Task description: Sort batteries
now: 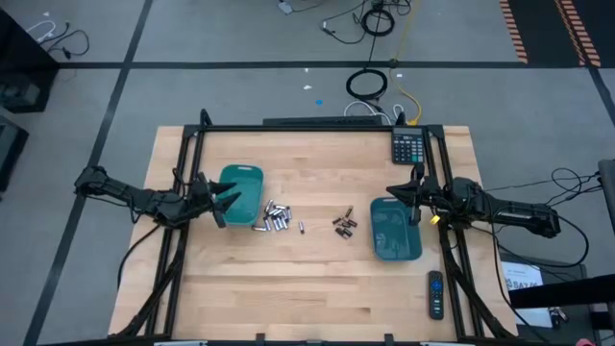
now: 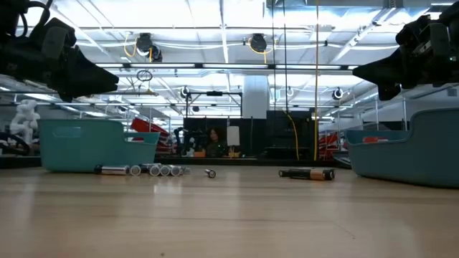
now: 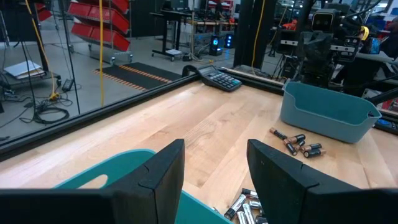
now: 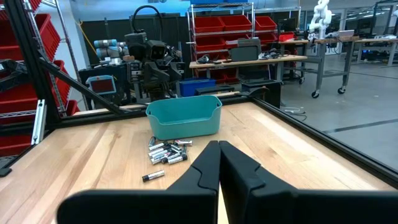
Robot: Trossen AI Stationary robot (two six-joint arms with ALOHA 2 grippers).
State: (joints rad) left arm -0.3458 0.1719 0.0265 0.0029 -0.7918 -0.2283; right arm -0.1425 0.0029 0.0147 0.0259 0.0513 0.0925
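In the high view a black remote (image 1: pixel 435 294) lies nearest, at lower right of the desk (image 1: pixel 317 298). At mid-frame, silvery batteries (image 1: pixel 273 218) cluster beside the left teal tray (image 1: pixel 246 179); coppery batteries (image 1: pixel 344 225) lie near the right teal tray (image 1: pixel 395 252). The left claw (image 1: pixel 224 204) hangs half-open and empty over its tray, hiding part of it. The right claw (image 1: pixel 415 197) is closed, empty. A calculator (image 1: pixel 407 147) sits farthest.

Matt wood table (image 1: pixel 317 279), plastic trays (image 1: pixel 396 231).

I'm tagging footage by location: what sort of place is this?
Likely a robotics lab or workshop: red parts bins on shelving, a second robot arm on a stand, and cables strewn over the grey floor.
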